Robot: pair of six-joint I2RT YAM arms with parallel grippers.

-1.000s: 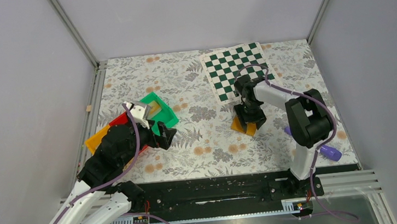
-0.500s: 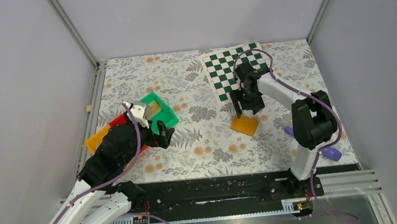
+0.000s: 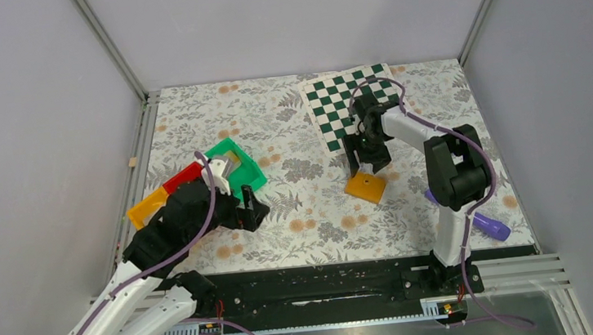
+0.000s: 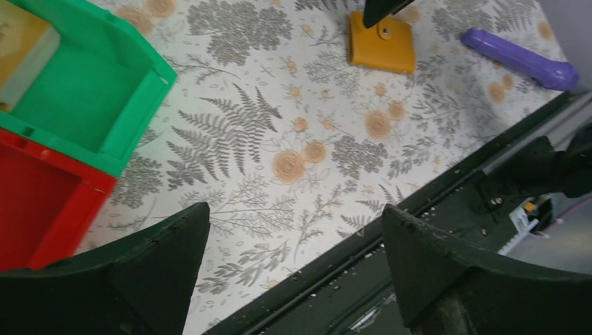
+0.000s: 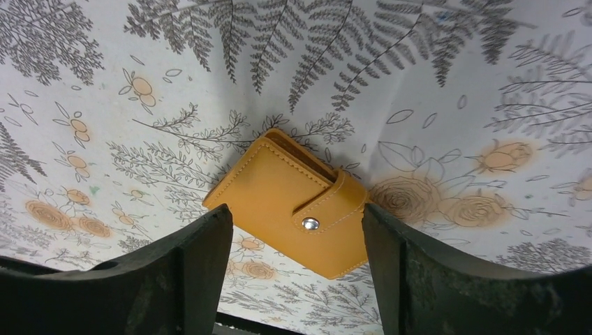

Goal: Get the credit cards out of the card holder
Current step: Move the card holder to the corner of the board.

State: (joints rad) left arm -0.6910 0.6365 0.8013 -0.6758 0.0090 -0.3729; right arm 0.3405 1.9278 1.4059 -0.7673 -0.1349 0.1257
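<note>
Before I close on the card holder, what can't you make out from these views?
- Cards: all views; the card holder is snapped shut, so its flap hides whether any are inside.
- Purple object: top view; the right arm covers its middle, and it is too small to identify.
- Tan item in the green bin: left wrist view, cut by the frame's edge; top view, partly blocked by the left arm.

Card holder (image 5: 290, 202) snapped shut, insides hidden, red bin (image 4: 35, 202) cropped at edge

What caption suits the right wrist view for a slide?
Open right gripper hovers over the flat orange-tan card holder, snapped shut, on the floral-print table cover.
</note>
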